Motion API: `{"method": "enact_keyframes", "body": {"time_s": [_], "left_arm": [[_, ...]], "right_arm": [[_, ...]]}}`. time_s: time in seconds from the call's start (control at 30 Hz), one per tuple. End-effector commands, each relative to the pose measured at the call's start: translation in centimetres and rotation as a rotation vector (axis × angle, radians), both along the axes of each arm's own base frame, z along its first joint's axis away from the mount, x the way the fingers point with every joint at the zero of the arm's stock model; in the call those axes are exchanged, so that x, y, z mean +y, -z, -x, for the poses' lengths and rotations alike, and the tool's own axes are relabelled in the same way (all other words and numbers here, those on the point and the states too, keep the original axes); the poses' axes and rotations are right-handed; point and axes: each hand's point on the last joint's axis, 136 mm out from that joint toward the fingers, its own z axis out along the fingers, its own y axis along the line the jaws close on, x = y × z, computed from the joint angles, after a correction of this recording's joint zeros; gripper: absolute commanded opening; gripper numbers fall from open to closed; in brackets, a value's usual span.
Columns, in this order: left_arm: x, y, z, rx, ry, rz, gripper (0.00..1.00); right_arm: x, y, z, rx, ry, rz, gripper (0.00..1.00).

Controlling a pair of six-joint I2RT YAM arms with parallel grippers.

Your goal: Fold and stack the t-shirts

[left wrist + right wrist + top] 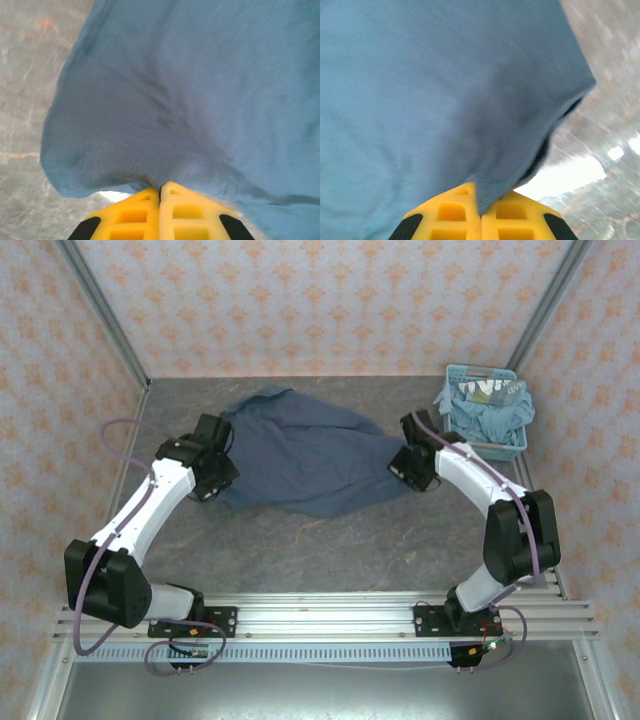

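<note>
A plain dark slate-blue cotton t-shirt (pixel 300 455) is lying crumpled and partly spread across the middle of the grey marbled desk (pixel 350 550), stretching between the two arms. The white left arm (pixel 150 500) is reaching in from the shirt's left side and the white right arm (pixel 480 480) from its right side.

The left jaws are pressing together on the shirt's left edge. In the left wrist view the yellow tips are meeting with a pinch of fabric (pixel 200 100) between them, and creases are fanning away from that spot. The desk surface (pixel 25 75) is showing to the left of the cloth, and the pinched edge is being held well above it.

The right jaws are clamping the shirt's right edge. In the right wrist view a folded bit of hem is poking up between the closed yellow tips, the cloth (pixel 420 100) is draping away to the left, and the desk (pixel 615 75) is showing on the right.

A light-blue plastic lattice basket (pixel 455 375) is sitting at the far right corner of the desk, apart from the shirt, and is holding lighter blue t-shirts (pixel 495 422) bunched inside.
</note>
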Motion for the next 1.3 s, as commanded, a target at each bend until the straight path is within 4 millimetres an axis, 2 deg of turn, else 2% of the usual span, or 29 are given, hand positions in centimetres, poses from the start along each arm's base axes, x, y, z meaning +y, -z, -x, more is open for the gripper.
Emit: {"method": "enact_keyframes", "body": {"time_s": [0.0, 0.13, 0.27, 0.4, 0.53, 0.6, 0.67, 0.73, 0.83, 0.93, 1.07, 1.17, 1.27], "left_arm": [[0.2, -7.2, -2.7, -0.23, -0.037, 0.02, 0.0], [1.3, -15.5, -3.4, -0.466, -0.095, 0.018, 0.0], [3.0, -22.8, -1.2, -0.689, -0.151, 0.011, 0.0], [4.4, -27.8, 2.3, -0.863, -0.184, 0.018, 0.0], [5.3, -32.6, 5.9, -1.018, -0.19, 0.032, 0.0], [5.5, -34.7, 6.9, -1.069, -0.191, 0.032, 0.0], [5.7, -36.3, 6.8, -1.079, -0.196, 0.021, 0.0], [5.6, -36.7, 5.5, -1.045, -0.192, 0.0, 0.0], [5.3, -35.7, 1.6, -0.946, -0.195, -0.057, 0.0], [5.1, -34.2, -3.7, -0.871, -0.185, -0.091, 0.0], [6.0, -32.4, -10.8, -0.819, -0.176, -0.074, 0.0], [6.7, -32.6, -14.7, -0.824, -0.144, -0.067, 0.0], [6.8, -34.2, -17.0, -0.884, -0.107, -0.034, 0.0]], "right_arm": [[0.1, -7.8, -2.4, -0.197, -0.06, 0.027, 0.0], [0.6, -15.4, -3.9, -0.377, -0.094, 0.003, 0.0], [1.3, -21.7, -3.2, -0.556, -0.144, -0.06, 0.0], [1.7, -26.9, -0.3, -0.739, -0.2, -0.145, 0.0], [1.8, -31.7, 4.0, -0.908, -0.242, -0.246, 0.0], [2.0, -33.4, 5.6, -0.949, -0.259, -0.301, 0.0], [2.2, -34.5, 6.5, -0.962, -0.257, -0.352, 0.0], [2.5, -34.8, 6.1, -0.949, -0.238, -0.389, 0.0], [3.5, -34.1, 3.6, -0.906, -0.219, -0.435, 0.0], [5.1, -32.7, -0.6, -0.861, -0.202, -0.467, 0.0], [6.3, -30.9, -6.8, -0.836, -0.167, -0.498, 0.0], [6.2, -30.7, -11.0, -0.848, -0.149, -0.482, 0.0], [5.0, -30.8, -14.5, -0.857, -0.116, -0.477, 0.0]]}}
